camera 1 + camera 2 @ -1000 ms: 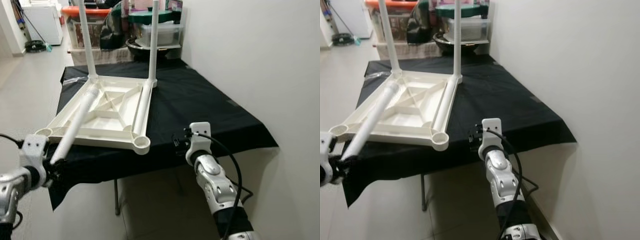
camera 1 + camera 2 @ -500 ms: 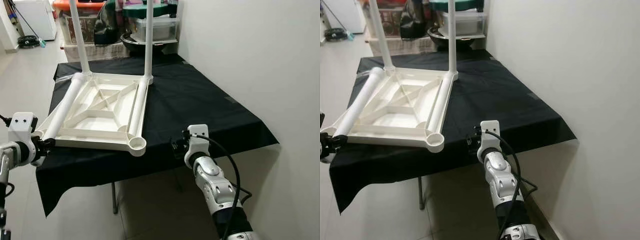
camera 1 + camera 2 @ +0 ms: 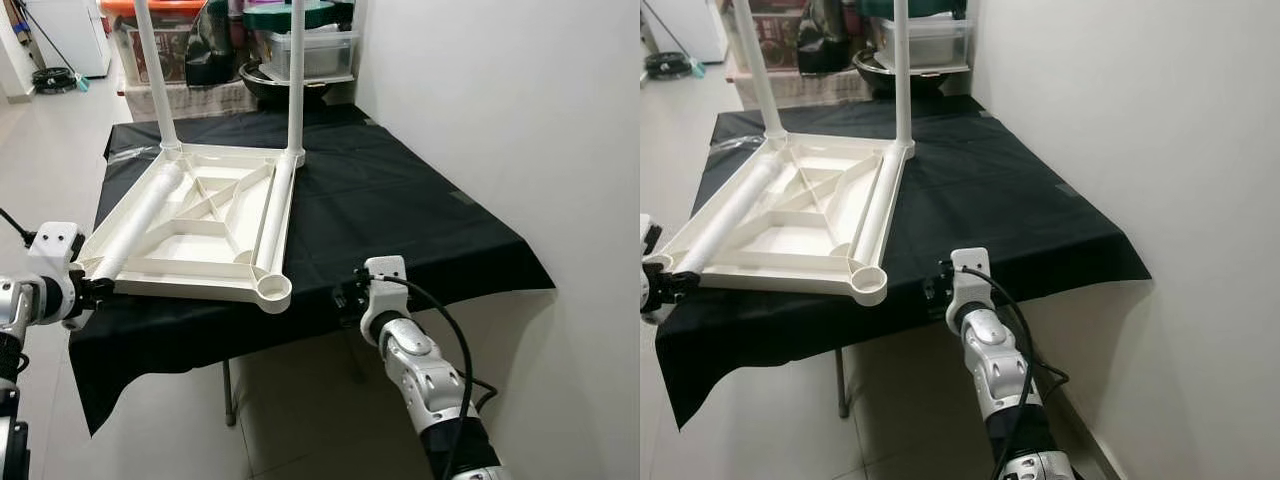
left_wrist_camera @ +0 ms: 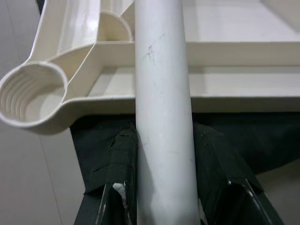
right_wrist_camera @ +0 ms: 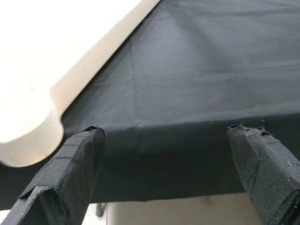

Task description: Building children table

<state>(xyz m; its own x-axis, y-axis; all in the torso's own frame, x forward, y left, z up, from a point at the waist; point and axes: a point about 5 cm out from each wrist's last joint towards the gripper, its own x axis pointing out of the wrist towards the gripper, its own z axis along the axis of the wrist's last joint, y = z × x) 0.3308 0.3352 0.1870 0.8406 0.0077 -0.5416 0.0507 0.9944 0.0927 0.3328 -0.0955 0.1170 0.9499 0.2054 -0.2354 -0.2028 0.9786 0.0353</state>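
Note:
A white plastic children's table top lies upside down on a black-clothed table. Two white legs stand upright in its far corners. A third loose white leg lies along the top's left side, and my left gripper is shut on its near end, by the front-left corner. In the left wrist view the leg runs between the black fingers, beside an empty threaded socket. My right gripper is open at the table's front edge, right of the front-right socket.
A white wall runs close along the right side of the table. Storage boxes and bins are stacked behind the table's far end. The black cloth hangs over the front edge. Tiled floor lies to the left.
The loose leg has been lowered from a raised slant to lie flat along the top's left side, my left gripper still on it. The right gripper edged slightly toward the table.

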